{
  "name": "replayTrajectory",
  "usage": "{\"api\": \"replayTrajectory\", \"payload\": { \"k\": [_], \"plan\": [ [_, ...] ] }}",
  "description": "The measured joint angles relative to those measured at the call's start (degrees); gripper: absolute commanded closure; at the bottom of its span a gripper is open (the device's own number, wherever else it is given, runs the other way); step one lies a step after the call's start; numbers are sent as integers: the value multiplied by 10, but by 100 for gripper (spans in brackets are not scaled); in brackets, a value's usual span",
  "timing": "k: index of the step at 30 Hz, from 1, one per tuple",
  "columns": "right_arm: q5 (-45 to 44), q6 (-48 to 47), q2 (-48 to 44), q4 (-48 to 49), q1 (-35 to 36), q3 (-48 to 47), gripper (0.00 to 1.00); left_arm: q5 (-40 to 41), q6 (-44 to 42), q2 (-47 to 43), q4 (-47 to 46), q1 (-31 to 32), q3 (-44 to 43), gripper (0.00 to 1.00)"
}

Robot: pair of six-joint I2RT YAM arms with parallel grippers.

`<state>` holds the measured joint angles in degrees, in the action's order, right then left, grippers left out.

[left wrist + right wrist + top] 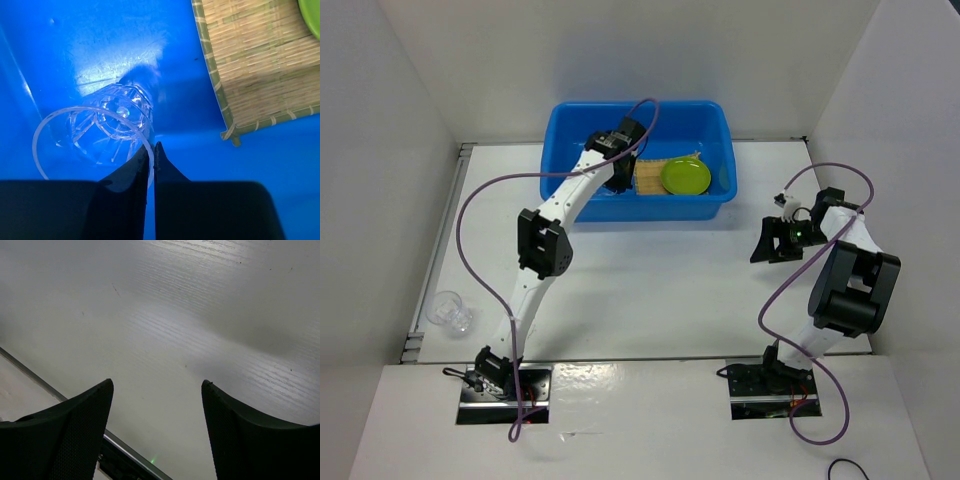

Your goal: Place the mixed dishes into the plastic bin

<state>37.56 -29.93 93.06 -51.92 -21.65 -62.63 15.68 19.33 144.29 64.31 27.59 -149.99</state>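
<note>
The blue plastic bin (640, 105) stands at the back of the table. Of the mixed dishes, a tan woven mat (649, 177) lies inside it with a lime-green plate (685, 177) on its right part. My left gripper (617, 182) reaches down into the bin's left half. In the left wrist view it (151, 148) is shut on the rim of a clear cup (107, 125), which lies tilted against the blue floor (90, 40), left of the mat (255, 60). My right gripper (767, 245) hovers open over bare table, right of the bin, holding nothing (157, 385).
A second clear cup (450, 312) stands on the table at the far left, close to the side wall. White walls enclose the table on three sides. A metal strip (125, 450) runs under the right gripper.
</note>
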Motion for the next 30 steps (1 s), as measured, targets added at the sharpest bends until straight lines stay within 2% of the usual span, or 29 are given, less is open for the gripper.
{"api": "replayTrajectory", "payload": {
  "k": [7, 9, 14, 18, 19, 22, 24, 30],
  "plan": [
    [2, -2, 1, 0, -3, 0, 24, 3, -14, 0, -2, 0, 15, 84],
    [2, -2, 1, 0, -4, 0, 24, 6, -15, -1, -3, 0, 22, 77],
    [2, -2, 1, -1, -4, 0, 24, -13, -16, -9, -8, -8, 35, 67],
    [3, -4, 1, -1, -7, 0, 24, -18, -15, -17, -8, -20, 35, 50],
    [3, -4, 1, -1, -8, 0, 24, -15, -14, -20, -7, -23, 34, 39],
    [4, -4, 2, -1, -10, 0, 24, 2, -10, -20, 2, -31, 9, 20],
    [4, -4, 2, -2, -11, 0, 24, 9, -8, -20, 6, -33, -24, 15],
    [4, -5, 8, -2, -15, 0, 24, 13, 7, -42, 4, -33, -152, 14]
  ]
}}
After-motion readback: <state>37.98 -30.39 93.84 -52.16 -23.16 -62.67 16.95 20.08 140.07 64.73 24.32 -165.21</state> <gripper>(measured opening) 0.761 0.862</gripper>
